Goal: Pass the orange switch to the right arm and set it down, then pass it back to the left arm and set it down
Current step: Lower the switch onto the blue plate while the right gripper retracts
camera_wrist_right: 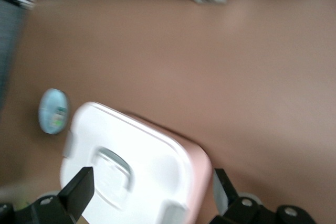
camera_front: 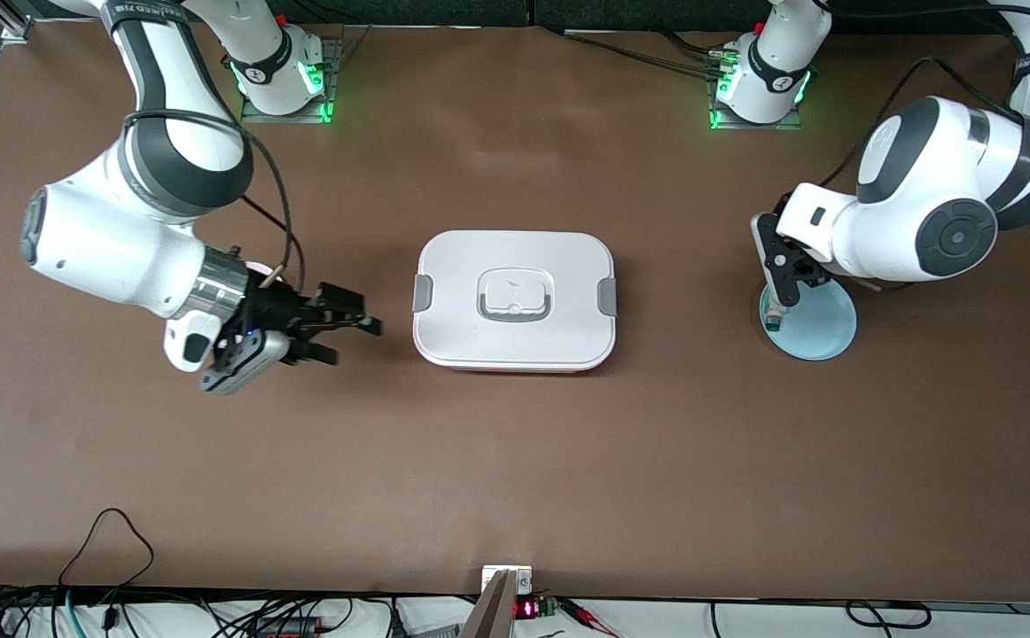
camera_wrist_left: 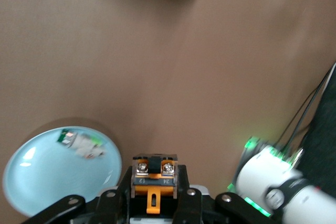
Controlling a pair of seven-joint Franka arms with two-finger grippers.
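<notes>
The orange switch [camera_wrist_left: 154, 176], a black block with orange parts and two screws, sits clamped between my left gripper's fingers [camera_wrist_left: 122, 184]. In the front view my left gripper [camera_front: 775, 301] hangs shut over a pale blue plate [camera_front: 821, 332] toward the left arm's end of the table. The white box [camera_front: 515, 299] with grey clips and a grey lid handle stands in the middle of the table; it is also in the right wrist view [camera_wrist_right: 131, 166]. My right gripper [camera_front: 357, 326] is open and holds nothing. It hovers beside the box toward the right arm's end and points at it.
A small white-and-green part [camera_wrist_left: 81, 143] lies on the pale blue plate [camera_wrist_left: 31, 182], which is small in the right wrist view [camera_wrist_right: 53, 110]. Cables [camera_front: 107, 567] and a small device [camera_front: 508, 592] line the table edge nearest the front camera.
</notes>
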